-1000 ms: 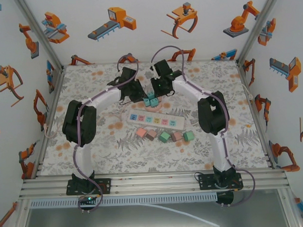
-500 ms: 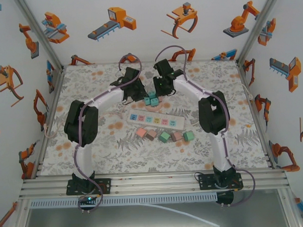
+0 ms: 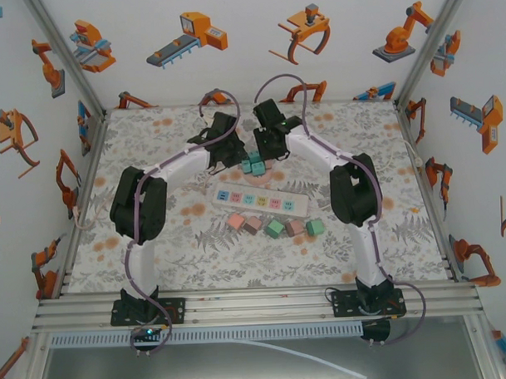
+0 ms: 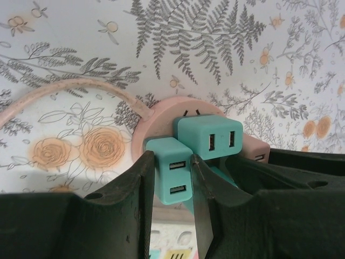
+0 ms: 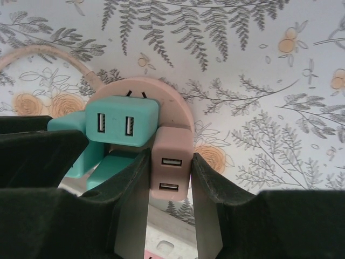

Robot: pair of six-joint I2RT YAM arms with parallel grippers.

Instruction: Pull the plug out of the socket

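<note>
A round pink socket [image 4: 156,116] lies on the patterned table, with several cube plugs stuck in it. My left gripper [image 4: 171,162] is shut on a teal plug [image 4: 171,178], its two fingers pressing the plug's sides. Beside it sits a second teal plug [image 4: 210,137]. My right gripper [image 5: 170,157] is shut on a pink plug [image 5: 171,167] at the socket's [image 5: 170,97] right edge. From above, both grippers [image 3: 235,159] [image 3: 267,154] meet over the plug cluster [image 3: 252,166] at the table's middle back.
A white power strip [image 3: 260,200] lies just in front of the socket. A row of loose pink and green cube plugs [image 3: 275,228] sits nearer the bases. The socket's pink cord [image 4: 54,91] curves off to the left.
The left arm's wrist and elbow have shifted a little right and toward the back. Both grippers have kept their grips on the plugs.
</note>
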